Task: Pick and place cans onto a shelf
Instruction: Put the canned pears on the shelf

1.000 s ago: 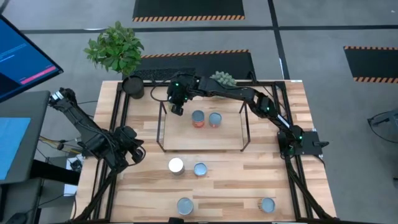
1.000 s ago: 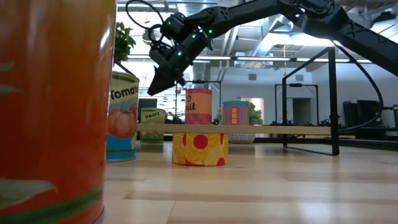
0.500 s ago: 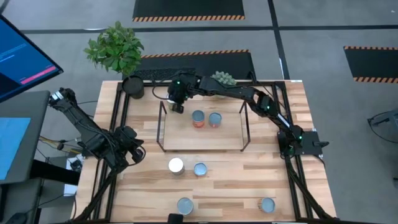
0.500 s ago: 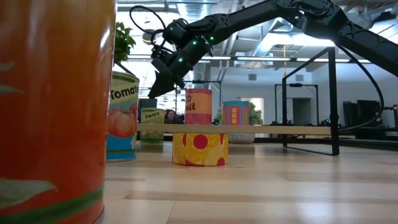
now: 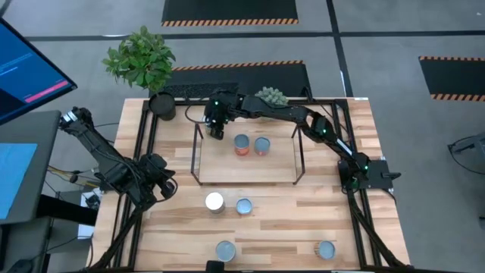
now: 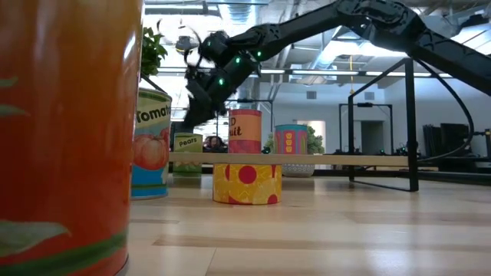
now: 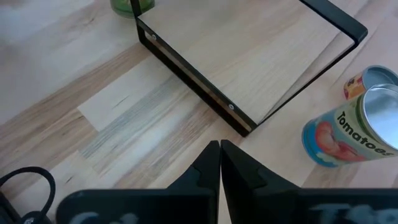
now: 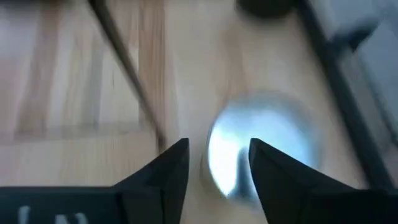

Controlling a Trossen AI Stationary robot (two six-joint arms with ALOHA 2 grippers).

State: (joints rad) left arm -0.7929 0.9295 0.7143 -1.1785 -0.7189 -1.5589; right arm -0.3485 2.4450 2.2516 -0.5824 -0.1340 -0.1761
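High view shows the right arm stretched across the far side of the surface [image 5: 303, 205], its claw [image 5: 217, 130] above the far left corner of the shelf [image 5: 246, 163]. In the right wrist view the two dark fingers [image 8: 166, 177] stand apart with a blurred silver can top [image 8: 261, 152] showing between and just beyond them; the claw is released and grips nothing. In the low view this claw [image 6: 192, 115] hangs over a green pears can [image 6: 188, 144] at the shelf's left end.

Two cans stand side by side on the shelf: a red can [image 5: 241, 144] and a blue-topped can [image 5: 262, 145], seen in the low view as a red can [image 6: 245, 131] and a striped can [image 6: 291, 139] on the board.

Four cans sit on the surface in front of the shelf: a white-topped can [image 5: 214, 202] just beside a silver can [image 5: 244, 206], and two more near the front edge, one left [image 5: 225, 250] and one right [image 5: 326, 249].

The left arm waits at the left edge, its claw [image 5: 164, 184] clenched on nothing; the left wrist view shows its fingers [image 7: 219, 163] pressed together, with a tomato can [image 7: 351, 127] beside the shelf's black frame [image 7: 249, 118].

A potted plant [image 5: 142, 61] stands at the far left corner.
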